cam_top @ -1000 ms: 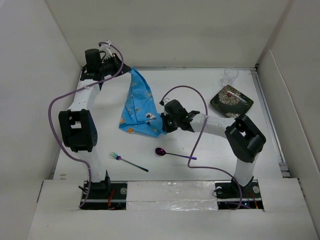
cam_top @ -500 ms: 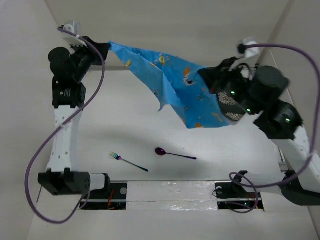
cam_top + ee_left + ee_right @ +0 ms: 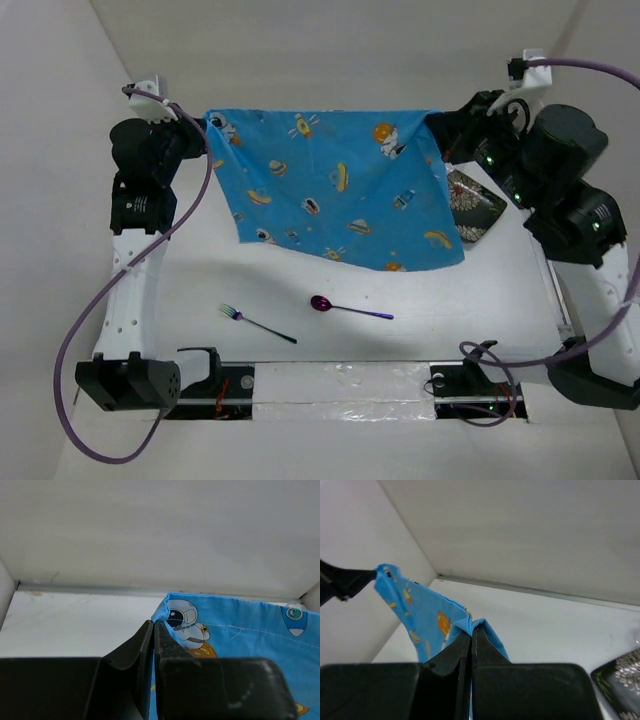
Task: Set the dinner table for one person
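The blue space-print placemat (image 3: 330,190) hangs spread out flat in the air above the white dinner table (image 3: 300,290). My left gripper (image 3: 207,122) is shut on its top left corner, and the cloth shows pinched at the fingertips in the left wrist view (image 3: 165,605). My right gripper (image 3: 436,122) is shut on its top right corner, which shows in the right wrist view (image 3: 470,625). A purple spoon (image 3: 350,309) and a dark fork (image 3: 257,324) lie on the table near the front. A dark floral plate (image 3: 470,205) sits at the right, partly hidden by the cloth.
White walls close in the table at the back and both sides. The arm bases stand at the near edge. The plate's corner shows at the lower right of the right wrist view (image 3: 622,677).
Both arms have lifted and pulled apart. The placemat went from hanging folded from my left gripper, its lower end on the table, to a taut, fully spread sheet held by its two top corners.
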Action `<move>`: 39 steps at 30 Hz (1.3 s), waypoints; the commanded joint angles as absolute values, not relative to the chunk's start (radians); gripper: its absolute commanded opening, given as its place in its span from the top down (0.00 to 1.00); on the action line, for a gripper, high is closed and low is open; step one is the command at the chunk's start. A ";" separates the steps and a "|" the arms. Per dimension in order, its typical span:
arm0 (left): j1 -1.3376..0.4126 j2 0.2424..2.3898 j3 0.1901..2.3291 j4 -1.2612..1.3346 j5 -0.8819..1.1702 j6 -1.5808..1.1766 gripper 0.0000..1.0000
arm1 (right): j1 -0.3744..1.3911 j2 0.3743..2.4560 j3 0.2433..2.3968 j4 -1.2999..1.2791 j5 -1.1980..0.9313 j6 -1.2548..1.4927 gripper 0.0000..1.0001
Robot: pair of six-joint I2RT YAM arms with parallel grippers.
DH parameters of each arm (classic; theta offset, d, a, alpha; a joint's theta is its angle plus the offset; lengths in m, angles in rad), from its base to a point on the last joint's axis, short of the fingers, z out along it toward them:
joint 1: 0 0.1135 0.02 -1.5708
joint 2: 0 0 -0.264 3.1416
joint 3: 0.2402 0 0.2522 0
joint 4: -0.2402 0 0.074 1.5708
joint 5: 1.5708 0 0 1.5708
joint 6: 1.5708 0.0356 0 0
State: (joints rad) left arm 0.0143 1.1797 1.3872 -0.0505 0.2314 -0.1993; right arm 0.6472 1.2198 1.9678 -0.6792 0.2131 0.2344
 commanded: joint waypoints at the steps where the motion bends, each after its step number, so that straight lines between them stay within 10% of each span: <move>1: 0.015 1.172 1.405 -0.083 0.186 -0.183 1.00 | 0.569 1.265 1.991 -0.666 0.132 0.267 1.00; 28: -0.026 1.213 1.526 -0.333 -0.121 -0.167 1.00 | 0.332 1.316 1.732 -0.648 -0.112 0.356 1.00; 39: -0.015 2.086 2.096 -0.395 -0.052 -0.178 1.00 | 0.204 2.097 2.044 -0.503 -0.158 0.344 1.00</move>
